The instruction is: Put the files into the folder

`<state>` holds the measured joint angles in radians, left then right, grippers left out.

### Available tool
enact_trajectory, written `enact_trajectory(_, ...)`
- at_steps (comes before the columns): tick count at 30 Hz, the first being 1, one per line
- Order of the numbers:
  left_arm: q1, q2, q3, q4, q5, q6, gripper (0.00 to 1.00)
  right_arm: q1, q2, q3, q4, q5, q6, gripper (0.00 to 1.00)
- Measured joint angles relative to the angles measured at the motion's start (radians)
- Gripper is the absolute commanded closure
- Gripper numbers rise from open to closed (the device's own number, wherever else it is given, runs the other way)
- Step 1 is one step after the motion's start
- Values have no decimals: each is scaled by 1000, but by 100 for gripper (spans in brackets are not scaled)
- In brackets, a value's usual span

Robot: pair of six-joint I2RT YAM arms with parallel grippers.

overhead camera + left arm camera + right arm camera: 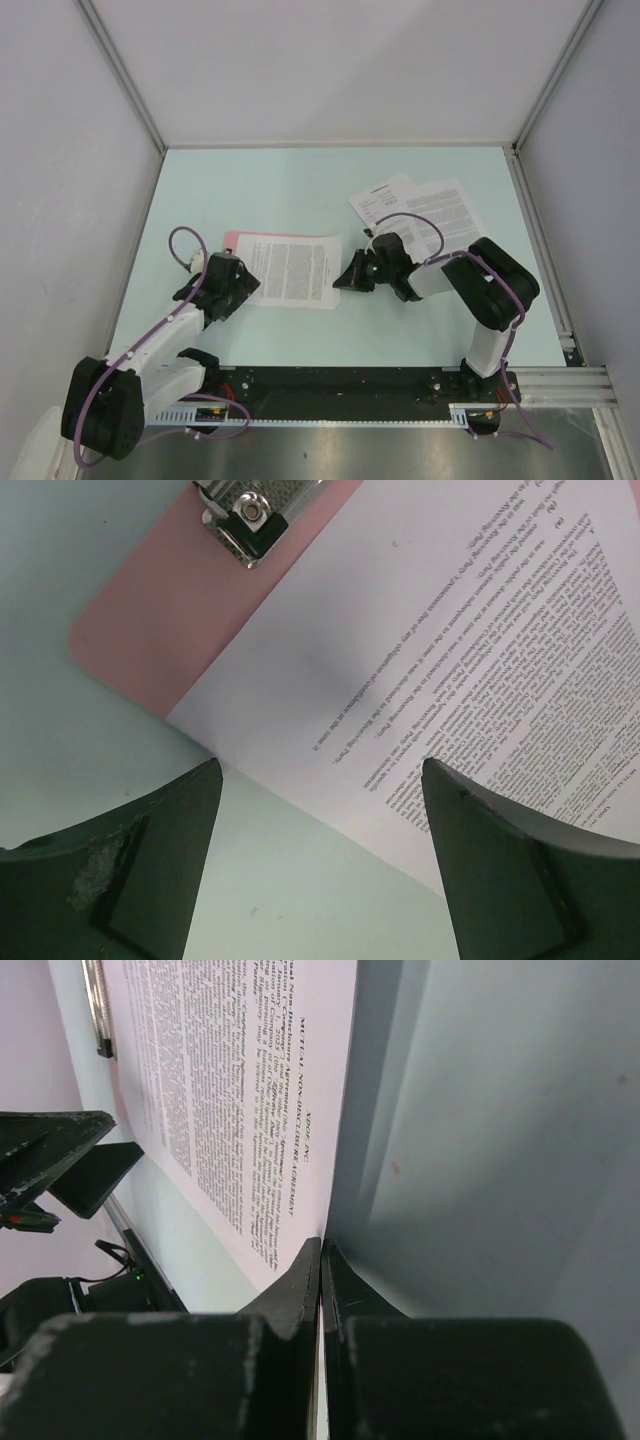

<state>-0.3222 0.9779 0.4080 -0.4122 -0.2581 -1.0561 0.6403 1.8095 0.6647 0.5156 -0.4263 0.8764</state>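
- Where is the paper?
- 1 file (290, 270) lies on the pink folder (231, 240). The right gripper (320, 1260) pinches its edge, far from the folder's clip (250, 515).
- And the left gripper (320, 770)?
- Wide apart, by the folder's clip end. 2 more files (420, 210) lie well away from the folder.

From high at the near edge I look steeply down on the whole table (300, 190). My left wrist camera sits close above the printed sheet (450, 660) overlapping the pink folder (150, 620); the right one skims that same sheet edge-on.
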Motion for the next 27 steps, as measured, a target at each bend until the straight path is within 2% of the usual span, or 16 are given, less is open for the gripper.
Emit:
enact_trajectory(12,0,19,13,-2,0,0,12,-1,8,-25,53,-9,26,100)
enact_trajectory(18,0,-6,34,-63,0,25,13,-1,31,-25,89,-24,38,100)
enact_trajectory(22,0,-47,113,-125,6,135,16,-5,31,-25,91,-27,39,100)
enact_trajectory(27,65,-20,296,-145,37,385,21,-11,31,-25,91,-35,31,100)
